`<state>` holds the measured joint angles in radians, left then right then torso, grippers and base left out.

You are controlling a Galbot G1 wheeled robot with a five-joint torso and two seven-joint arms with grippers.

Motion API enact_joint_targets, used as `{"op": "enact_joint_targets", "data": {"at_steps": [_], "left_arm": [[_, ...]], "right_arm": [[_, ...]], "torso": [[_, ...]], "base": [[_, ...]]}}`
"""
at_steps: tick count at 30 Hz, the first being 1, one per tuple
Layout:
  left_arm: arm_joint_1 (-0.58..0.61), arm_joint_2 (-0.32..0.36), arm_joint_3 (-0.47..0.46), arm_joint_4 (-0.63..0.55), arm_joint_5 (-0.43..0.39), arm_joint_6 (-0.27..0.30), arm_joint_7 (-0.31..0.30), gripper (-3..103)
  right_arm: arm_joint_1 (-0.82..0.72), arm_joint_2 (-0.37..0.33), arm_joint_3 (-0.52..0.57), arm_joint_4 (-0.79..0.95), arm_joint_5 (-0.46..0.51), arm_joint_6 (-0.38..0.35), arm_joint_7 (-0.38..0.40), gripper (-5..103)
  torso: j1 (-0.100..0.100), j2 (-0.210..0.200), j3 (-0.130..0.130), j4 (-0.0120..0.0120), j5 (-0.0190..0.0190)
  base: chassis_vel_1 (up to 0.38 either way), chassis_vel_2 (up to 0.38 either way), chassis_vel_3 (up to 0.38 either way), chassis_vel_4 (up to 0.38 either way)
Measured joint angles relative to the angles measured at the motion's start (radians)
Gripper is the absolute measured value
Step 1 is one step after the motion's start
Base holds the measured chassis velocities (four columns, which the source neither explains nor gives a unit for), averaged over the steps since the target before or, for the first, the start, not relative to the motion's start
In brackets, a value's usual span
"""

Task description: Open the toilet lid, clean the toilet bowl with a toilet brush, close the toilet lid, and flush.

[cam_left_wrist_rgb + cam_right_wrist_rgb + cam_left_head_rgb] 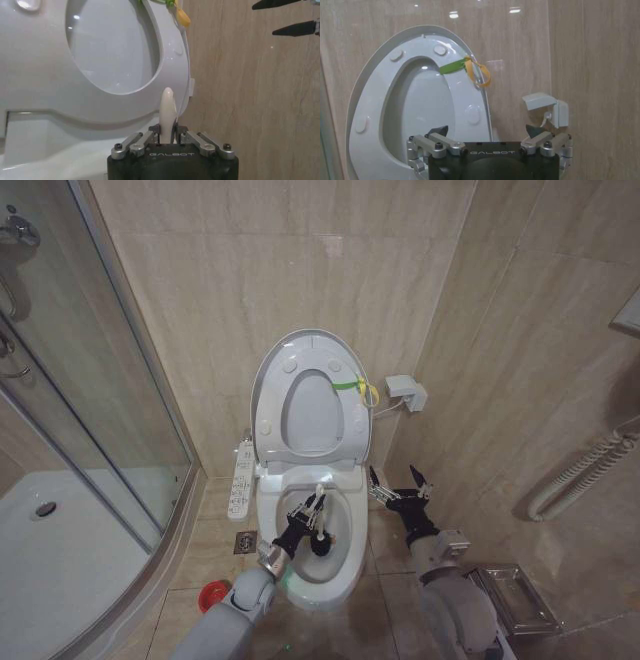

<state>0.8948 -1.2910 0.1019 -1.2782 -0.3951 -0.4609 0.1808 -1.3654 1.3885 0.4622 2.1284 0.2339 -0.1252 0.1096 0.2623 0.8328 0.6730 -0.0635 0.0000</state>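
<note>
Gripping the thin white plastic toilet brush (320, 502) by its handle, the left gripper (307, 518) hovers inside the white ceramic toilet bowl (345, 565); light, stiff, probably slick. Right gripper (400, 483) waits spread wide beside it.

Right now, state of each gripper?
Left gripper: shut on the toilet brush, over the toilet bowl.
Right gripper: open, empty, beside the toilet.

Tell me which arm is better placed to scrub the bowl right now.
Left, probably. The left gripper is shut on the toilet brush and sits over the toilet bowl. The right gripper hangs open beside the bowl, holding nothing.
</note>
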Motion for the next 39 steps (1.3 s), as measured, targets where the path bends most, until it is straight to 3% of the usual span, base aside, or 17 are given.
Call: {"op": "enact_joint_targets", "data": {"at_steps": [11,21,30,39], "left_arm": [[0.062,0.043,0.014,-0.046,0.003,0.023,-0.005,20],[0.041,0.065,0.024,0.024,-0.059,0.026,0.034,20],[-0.022,0.048,0.044,0.083,-0.087,0.028,0.053,20],[-0.082,-0.004,0.068,0.079,-0.049,0.021,0.042,20]], "right_arm": [[0.0,0.0,0.0,0.0,0.0,0.0,0.0,100],[0.0,0.0,0.0,0.0,0.0,0.0,0.0,100],[0.0,0.0,0.0,0.0,0.0,0.0,0.0,100],[0.0,0.0,0.0,0.0,0.0,0.0,0.0,100]], "torso": [[0.0,0.0,0.0,0.0,0.0],[0.0,0.0,0.0,0.0,0.0],[0.0,0.0,0.0,-0.0001,0.0],[0.0,0.0,0.0,-0.0004,0.0]], "base": [[0.0,0.0,0.0,0.0],[0.0,0.0,0.0,0.0],[0.0,0.0,0.0,0.0],[0.0,0.0,0.0,0.0]]}}
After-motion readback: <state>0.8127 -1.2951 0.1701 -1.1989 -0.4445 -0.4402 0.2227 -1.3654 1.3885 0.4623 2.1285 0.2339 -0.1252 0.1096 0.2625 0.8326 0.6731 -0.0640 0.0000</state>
